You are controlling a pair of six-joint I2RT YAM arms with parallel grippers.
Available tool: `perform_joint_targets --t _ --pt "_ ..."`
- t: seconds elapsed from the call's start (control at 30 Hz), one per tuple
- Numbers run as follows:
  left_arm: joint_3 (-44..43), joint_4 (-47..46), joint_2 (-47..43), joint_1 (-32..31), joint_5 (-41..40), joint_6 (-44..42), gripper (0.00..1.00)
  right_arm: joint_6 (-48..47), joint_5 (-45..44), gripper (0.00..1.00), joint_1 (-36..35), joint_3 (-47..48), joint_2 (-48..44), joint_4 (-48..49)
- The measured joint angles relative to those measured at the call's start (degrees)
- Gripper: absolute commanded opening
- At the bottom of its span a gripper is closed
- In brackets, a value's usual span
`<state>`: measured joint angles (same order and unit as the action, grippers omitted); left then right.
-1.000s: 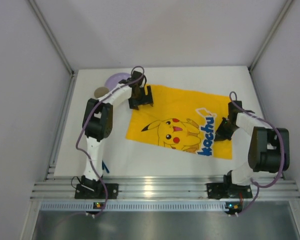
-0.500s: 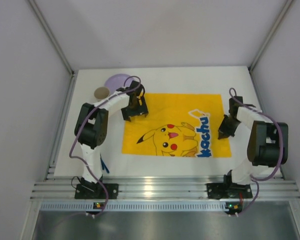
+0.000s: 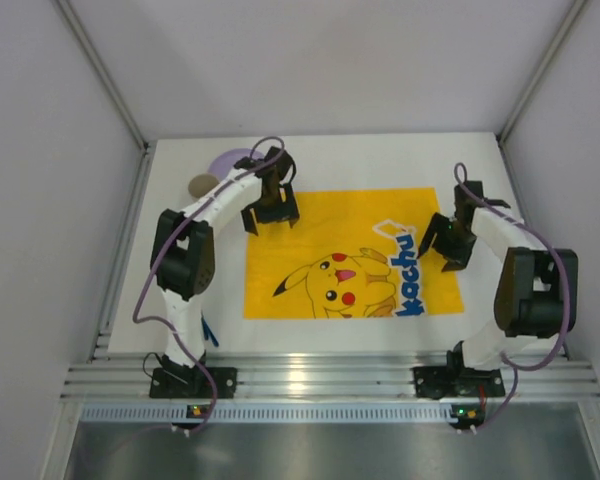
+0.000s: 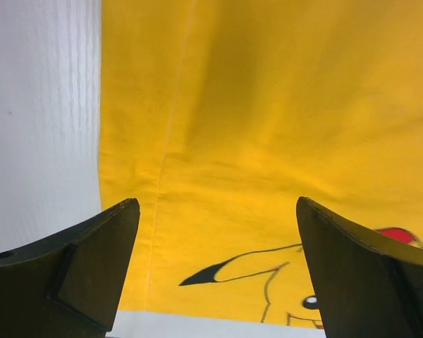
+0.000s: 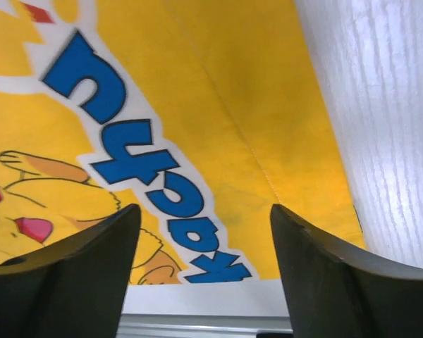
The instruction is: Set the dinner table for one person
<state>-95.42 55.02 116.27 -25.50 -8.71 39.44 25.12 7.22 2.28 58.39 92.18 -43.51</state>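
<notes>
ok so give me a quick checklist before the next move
1. left claw open, holding nothing: ok
2. right claw open, holding nothing: ok
3. yellow mat flat on the dinner table, no visible folds: ok
4. mat's near edge parallel to the aluminium rail: ok
5. purple plate free to pick up: cannot tell, the left arm hides part of it
6. cutlery within reach: cannot tell, only a small blue item shows near the rail

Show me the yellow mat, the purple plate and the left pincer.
Yellow mat [image 3: 340, 220]: top view, plain yellow patch above the print.
Purple plate [image 3: 225, 162]: top view, uncovered left part.
Left pincer [image 3: 270, 224]: top view, midway between fingertips.
</notes>
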Motion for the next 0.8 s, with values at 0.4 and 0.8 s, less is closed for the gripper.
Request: perform_joint_targets --t 0.4,0.8 --pt "-4.4 -4.3 -21.4 -2.8 -11.3 -2.8 0.97 0.6 -1.2 1.00 -5.3 6.2 -22.5 -6.0" --pt "9.0 -6.8 -23.8 18.9 -7.6 -3.7 0.83 0.6 0.2 0.99 -17.8 8.8 -19.7 -5.9"
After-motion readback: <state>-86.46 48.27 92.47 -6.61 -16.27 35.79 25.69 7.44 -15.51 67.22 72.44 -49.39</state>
